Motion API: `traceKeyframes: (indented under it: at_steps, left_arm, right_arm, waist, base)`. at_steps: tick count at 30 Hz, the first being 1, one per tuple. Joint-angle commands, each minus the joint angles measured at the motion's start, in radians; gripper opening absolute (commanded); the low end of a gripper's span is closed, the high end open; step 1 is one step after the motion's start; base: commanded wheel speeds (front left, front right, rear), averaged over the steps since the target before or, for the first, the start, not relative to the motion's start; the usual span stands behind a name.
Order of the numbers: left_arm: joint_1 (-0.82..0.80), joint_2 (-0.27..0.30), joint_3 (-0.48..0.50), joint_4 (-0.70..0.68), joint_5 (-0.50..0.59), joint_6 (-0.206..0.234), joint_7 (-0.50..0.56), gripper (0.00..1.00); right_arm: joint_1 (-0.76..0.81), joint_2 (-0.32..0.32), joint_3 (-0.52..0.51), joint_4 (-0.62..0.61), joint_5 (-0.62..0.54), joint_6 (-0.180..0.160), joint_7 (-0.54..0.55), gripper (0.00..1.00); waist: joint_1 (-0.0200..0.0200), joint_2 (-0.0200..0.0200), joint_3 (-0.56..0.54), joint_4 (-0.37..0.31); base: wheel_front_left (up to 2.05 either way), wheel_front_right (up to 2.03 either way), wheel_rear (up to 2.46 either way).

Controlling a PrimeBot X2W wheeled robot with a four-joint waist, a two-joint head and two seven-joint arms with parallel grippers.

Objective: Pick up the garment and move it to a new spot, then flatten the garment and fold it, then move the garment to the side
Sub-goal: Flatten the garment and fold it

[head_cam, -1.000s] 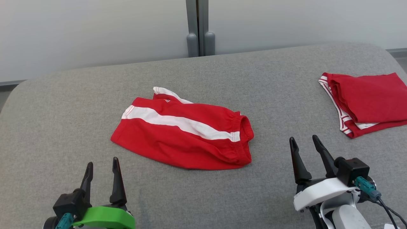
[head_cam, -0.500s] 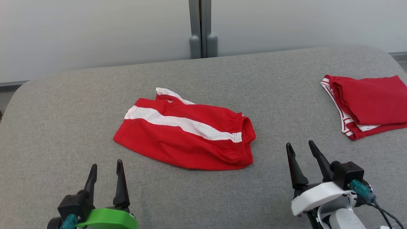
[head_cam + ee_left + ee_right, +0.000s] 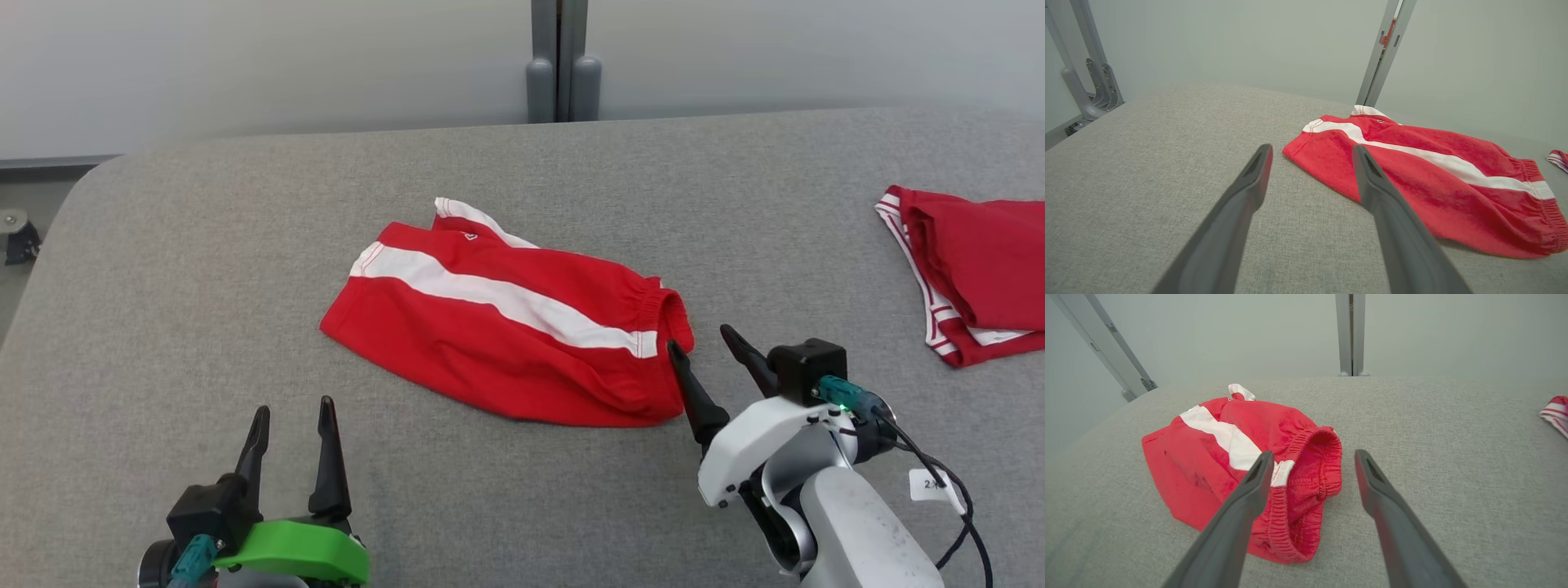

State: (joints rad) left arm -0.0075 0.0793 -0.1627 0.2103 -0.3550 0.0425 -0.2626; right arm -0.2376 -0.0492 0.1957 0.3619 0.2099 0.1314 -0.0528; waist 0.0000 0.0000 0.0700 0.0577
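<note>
Now the right gripper [image 3: 698, 336] is hovering beside a red garment [image 3: 506, 327] on a grey tabletop [image 3: 204, 286].
The garment, shorts with a white stripe, is lying loosely bunched near the tabletop's middle. The right gripper's fingers are standing apart and empty, one just beside the elastic waistband [image 3: 1290, 522]; the left gripper [image 3: 294, 404], likewise spread and empty, is waiting near the hem end. The cloth is looking soft, light and floppy, so pinching the thicker waistband seems the surest hold.
</note>
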Motion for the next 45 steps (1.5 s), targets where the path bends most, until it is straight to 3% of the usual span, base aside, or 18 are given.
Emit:
traceKeyframes:
  at_steps: [1,12,14,16,17,27,36,45]
  left_arm:
    - [-0.019,-0.002,0.002,0.005,0.009,-0.005,-0.003,1.00]
    - [-0.046,-0.019,0.026,0.016,0.012,-0.017,-0.003,1.00]
    - [-0.048,-0.021,0.030,0.017,0.014,-0.020,-0.003,1.00]
    - [-0.047,-0.022,0.035,0.018,0.015,-0.021,-0.003,1.00]
    - [-0.046,-0.023,0.038,0.018,0.016,-0.022,-0.003,1.00]
    - [-0.130,-0.005,0.017,0.086,0.040,-0.058,0.012,1.00]
    - [-0.392,0.012,-0.050,0.241,0.044,-0.114,0.188,1.00]
    - [-0.600,0.006,-0.077,0.464,0.012,-0.124,0.380,1.00]
  right_arm:
    - [-0.022,-0.003,0.004,0.020,-0.004,-0.002,0.021,1.00]
    - [-0.117,-0.014,0.021,0.144,0.009,-0.002,0.092,0.99]
    - [-0.126,-0.018,0.025,0.150,0.015,-0.002,0.092,0.45]
    - [-0.130,-0.021,0.026,0.159,0.020,-0.002,0.100,0.21]
    - [-0.133,-0.021,0.029,0.159,0.023,-0.002,0.102,0.00]
    - [-0.110,-0.069,0.022,0.072,0.045,-0.002,0.089,0.00]
    - [-0.103,-0.151,-0.003,-0.031,0.038,-0.002,0.125,0.00]
    - [-0.124,-0.150,0.052,-0.082,0.054,-0.002,0.120,0.00]
  waist:
    - [0.0000,0.0000,0.030,0.036]
    - [0.0000,0.0000,0.075,0.118]
    - [0.0000,0.0000,0.079,0.121]
    - [0.0000,0.0000,0.081,0.120]
    - [0.0000,0.0000,0.082,0.118]
    - [0.0000,0.0000,0.096,0.058]
    - [0.0000,0.0000,0.153,-0.012]
    - [0.0000,0.0000,0.216,-0.076]
  base:
    - [0.00,0.00,0.00]
    - [0.00,0.00,0.00]
    - [0.00,0.00,0.00]
    - [0.00,0.00,0.00]
    - [0.00,0.00,0.00]
    - [0.00,0.00,0.00]
    - [0.00,0.00,0.00]
    - [0.00,0.00,0.00]
